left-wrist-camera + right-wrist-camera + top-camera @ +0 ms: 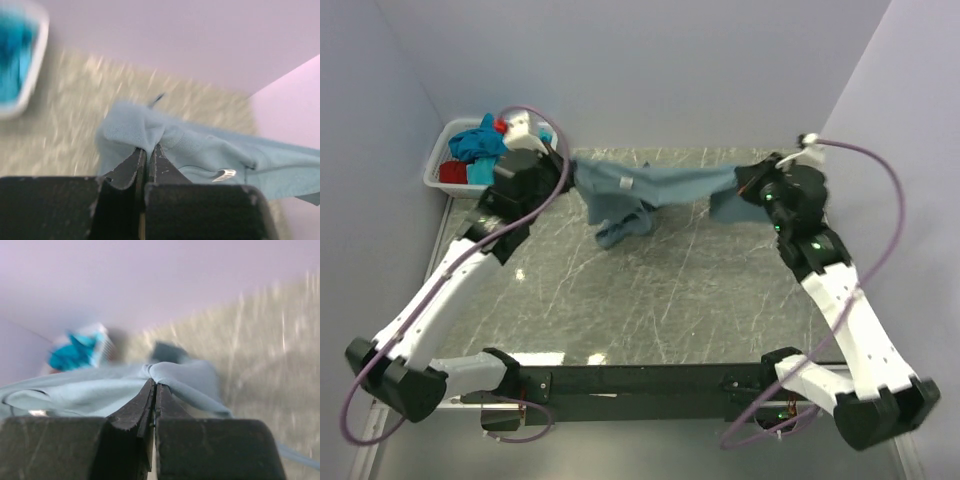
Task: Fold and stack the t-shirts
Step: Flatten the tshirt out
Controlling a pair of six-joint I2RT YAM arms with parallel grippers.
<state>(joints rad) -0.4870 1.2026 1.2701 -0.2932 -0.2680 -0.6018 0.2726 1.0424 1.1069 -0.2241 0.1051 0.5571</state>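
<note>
The dusty grey-blue t-shirt (660, 188) hangs stretched between my two grippers above the far part of the table, with a bunch of cloth drooping near its left end. My left gripper (567, 172) is shut on its left edge; the left wrist view shows the cloth (200, 150) pinched in the jaws and the white neck label (224, 174). My right gripper (748, 182) is shut on the right edge, with cloth (180, 375) folded over the jaw tips. Turquoise (475, 143) and red (452, 172) t-shirts lie in the basket.
The white plastic basket (432, 170) stands at the far left corner, behind my left arm, and shows blurred in both wrist views. The marbled tabletop (670, 290) lies under the shirt. Pale walls close in the back and sides.
</note>
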